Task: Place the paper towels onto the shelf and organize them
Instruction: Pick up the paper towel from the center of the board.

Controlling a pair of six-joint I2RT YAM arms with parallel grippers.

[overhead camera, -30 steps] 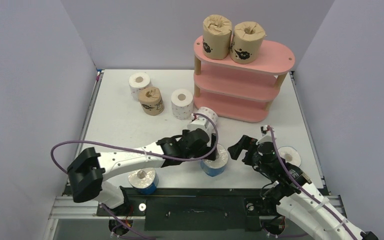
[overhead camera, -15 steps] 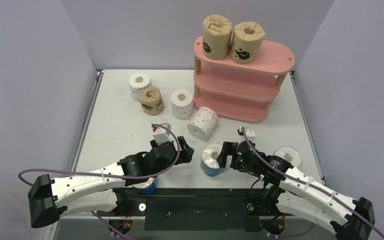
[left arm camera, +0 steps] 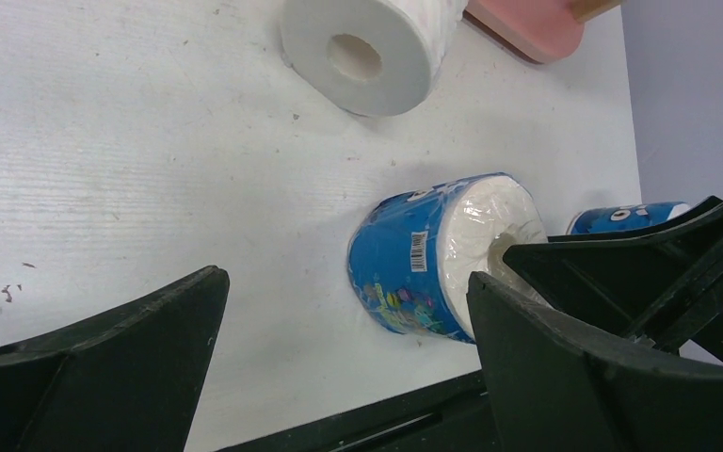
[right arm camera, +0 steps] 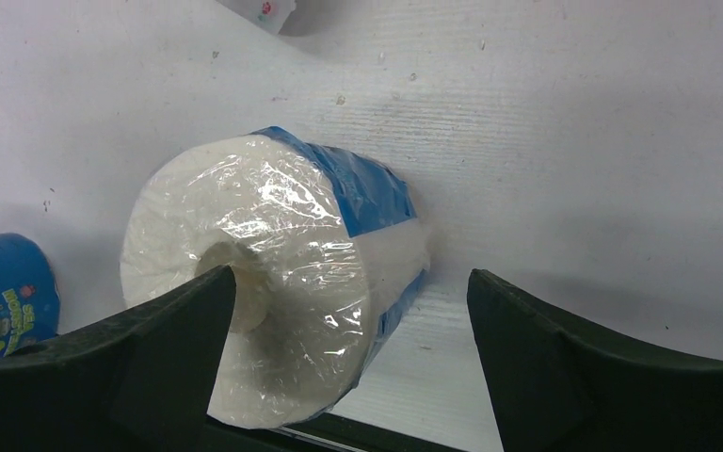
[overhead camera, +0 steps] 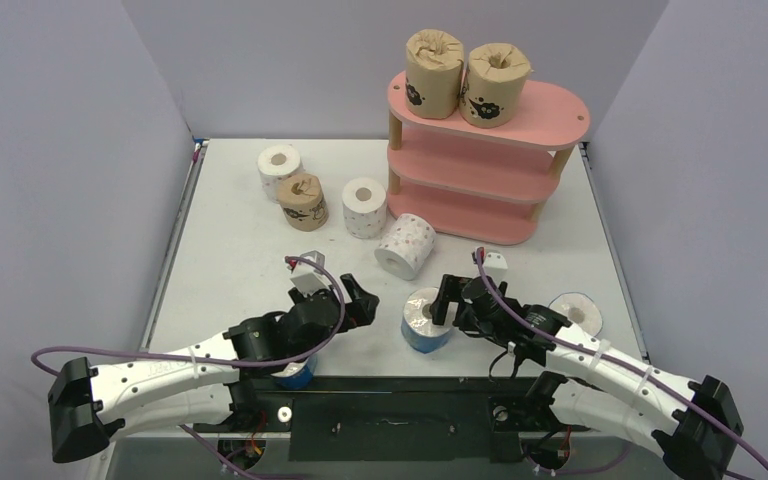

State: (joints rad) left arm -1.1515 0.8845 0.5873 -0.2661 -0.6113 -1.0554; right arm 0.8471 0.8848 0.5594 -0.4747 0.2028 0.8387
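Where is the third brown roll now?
Top view: the brown roll stands on the table, left of the shelf, between the far white roll and the near white roll.

I saw two arms built alike, the left arm (overhead camera: pixel 160 365) and the right arm (overhead camera: pixel 615 365): white tubular links between black joint housings, with a blocky black housing at each elbow. A purple cable (overhead camera: pixel 120 352) ran along each. A small white camera block (overhead camera: pixel 310 272) topped each wrist. The left gripper (left arm camera: pixel 345 282) had matte black, wedge-shaped fingers (left arm camera: pixel 104 377); the right gripper (right arm camera: pixel 350 278) matched.
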